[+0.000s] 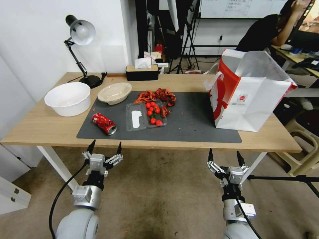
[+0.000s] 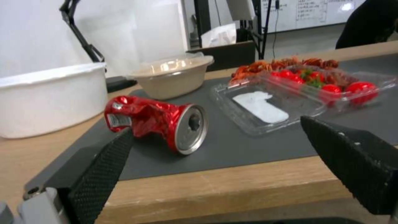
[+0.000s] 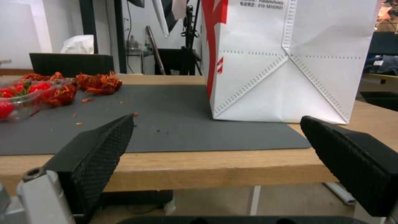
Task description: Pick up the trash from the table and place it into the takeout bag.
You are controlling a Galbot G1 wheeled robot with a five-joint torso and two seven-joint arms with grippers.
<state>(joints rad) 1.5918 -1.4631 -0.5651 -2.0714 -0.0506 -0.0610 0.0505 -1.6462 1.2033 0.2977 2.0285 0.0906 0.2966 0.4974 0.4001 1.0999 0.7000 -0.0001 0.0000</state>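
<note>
Crushed red can [image 1: 104,123] lies sideways just ahead of the wide-open left gripper [image 1: 105,146]; right gripper [image 1: 225,153], also open, faces the takeout bag [image 1: 247,91].

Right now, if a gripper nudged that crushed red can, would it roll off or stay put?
The crushed red can lies on its side on the dark mat, so it might rock. Its dented body would probably stop a clean roll. It looks thin-walled and empty, so likely light and easily squashed further.

The takeout bag [image 3: 286,62] bears small printed digits below its round logo, too blurred to read.
</note>
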